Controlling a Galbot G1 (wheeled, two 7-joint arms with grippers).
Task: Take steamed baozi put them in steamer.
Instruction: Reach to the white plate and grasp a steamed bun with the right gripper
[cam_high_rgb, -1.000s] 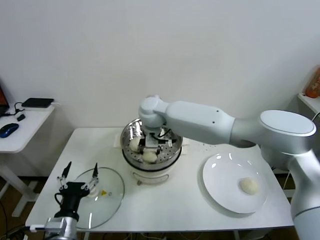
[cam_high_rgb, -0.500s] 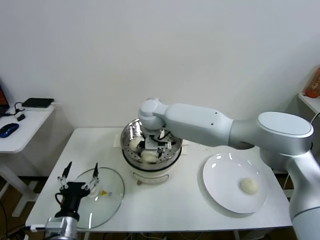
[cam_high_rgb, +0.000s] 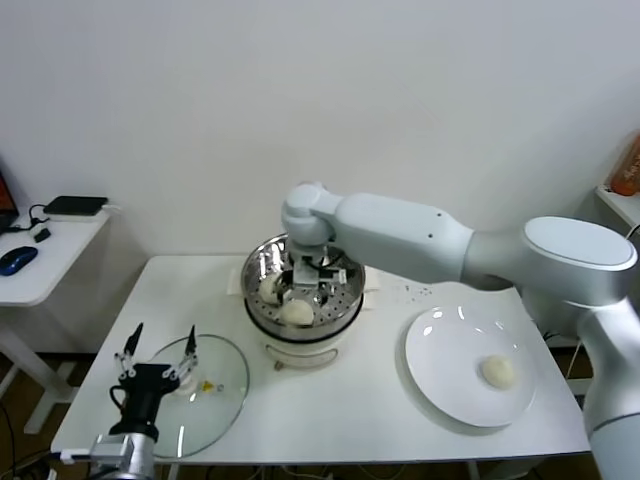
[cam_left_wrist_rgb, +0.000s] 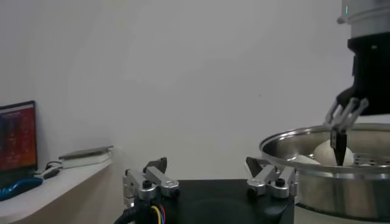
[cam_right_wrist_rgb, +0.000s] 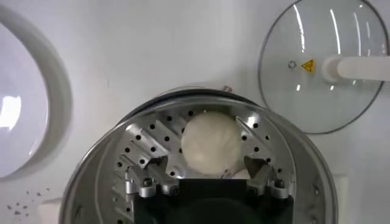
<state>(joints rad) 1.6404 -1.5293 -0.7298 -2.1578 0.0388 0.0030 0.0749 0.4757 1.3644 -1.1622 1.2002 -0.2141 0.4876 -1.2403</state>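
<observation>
Currently right gripper (cam_right_wrist_rgb: 207, 176) sits above the steamer (cam_high_rgb: 262, 312) near the desk's back edge, fingers spread, straddling a bun (cam_right_wrist_rgb: 211, 145) lying free on the tray. One bun (cam_high_rgb: 498, 371) waits on the plate (cam_high_rgb: 440, 392) at the desk's right edge. Risk: a finger could snag the bun on lift-out; left gripper (cam_high_rgb: 158, 353), spread, idles over the lid (cam_high_rgb: 215, 400) at the front-left corner.

Two-arm unit: right arm extended, left arm parked.
Right white seven-joint arm reaches forward and left, wrist pointing down; right end effector (cam_high_rgb: 304, 283) hangs with its fingers (cam_right_wrist_rgb: 142, 183) spread apart. Left black-and-silver end effector (cam_high_rgb: 158, 358) sits raised at the near left, fingers (cam_left_wrist_rgb: 146, 182) spread, pointing forward.
</observation>
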